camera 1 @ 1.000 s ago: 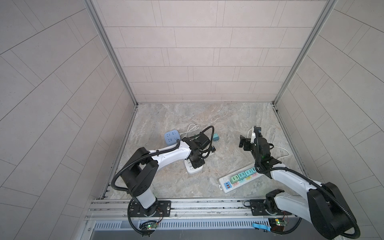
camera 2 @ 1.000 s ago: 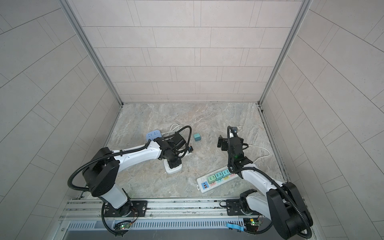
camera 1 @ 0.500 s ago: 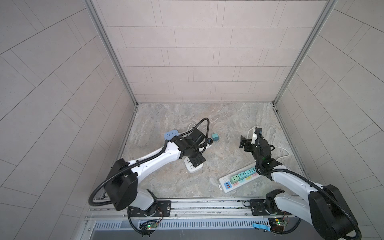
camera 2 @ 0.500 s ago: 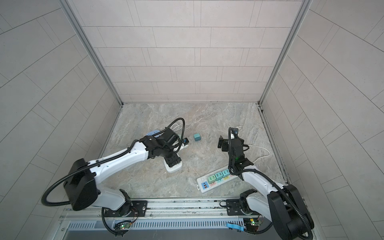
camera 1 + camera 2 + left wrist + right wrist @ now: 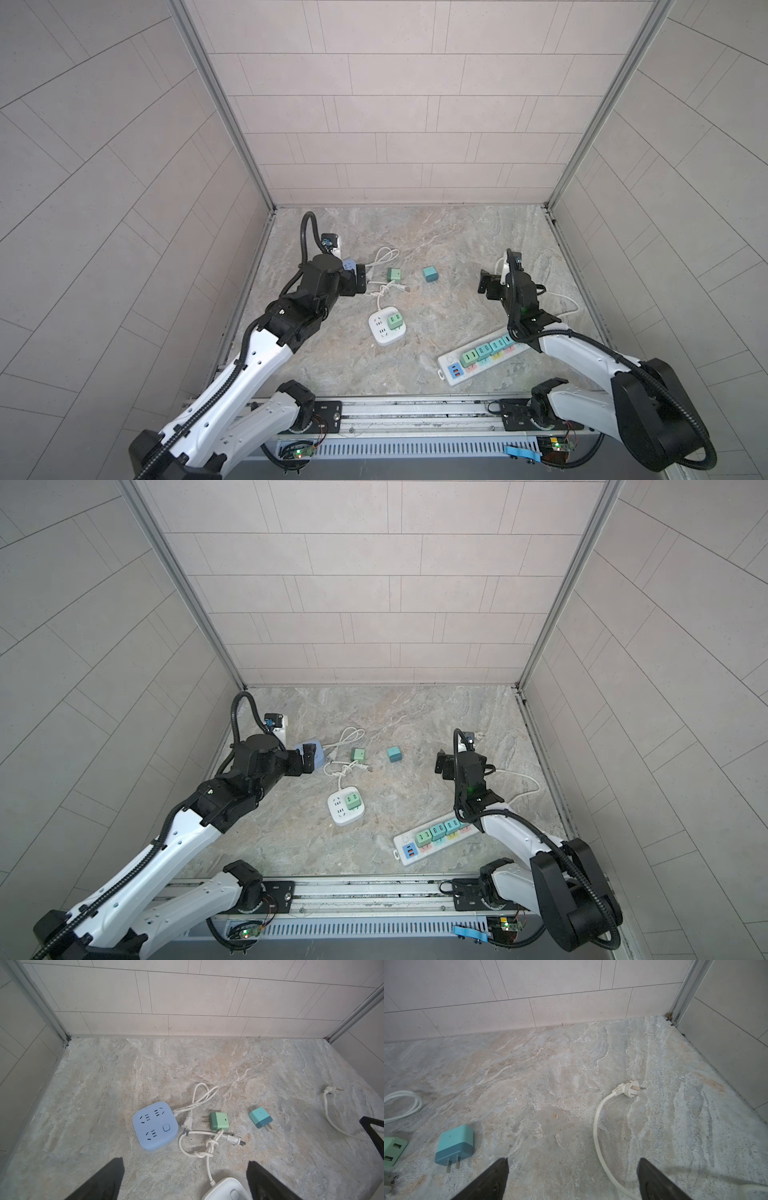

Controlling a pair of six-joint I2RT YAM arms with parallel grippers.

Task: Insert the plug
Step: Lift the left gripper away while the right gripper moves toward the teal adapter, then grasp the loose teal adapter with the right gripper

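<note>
Green plug (image 5: 395, 320) (image 5: 352, 800) — stands in one corner of the white socket block (image 5: 380, 334), which lies mid-floor between the two arms. Nothing touches it. It is too small in both top views to tell whether it is pushed fully home. The left wrist view shows only the block's far end (image 5: 226, 1190), cut off by the frame, with the plug out of shot.

Left gripper (image 5: 360, 280) (image 5: 185, 1161): jaws spread wide, nothing between them, raised over the floor (image 5: 415, 232) beside the blue socket block (image 5: 155, 1126). In a top view that block (image 5: 348, 264) is mostly hidden behind the gripper.

Right gripper (image 5: 487, 282) (image 5: 573, 1159): jaws wide, empty, above bare floor, near the cord plug (image 5: 630, 1088).

Power strip (image 5: 446, 362): on the right, carrying a row of plugs (image 5: 484, 351). Its far end is hidden under the right arm.

Loose on the floor: second green plug (image 5: 219, 1124), teal plug (image 5: 260, 1116), knotted white cord (image 5: 207, 1147).

Change since a second ago — the left gripper was then down on the white block, nearly shut and covering the plug. It has since opened and drawn back toward the blue block, leaving the plug uncovered. The right gripper sits about where it was.
</note>
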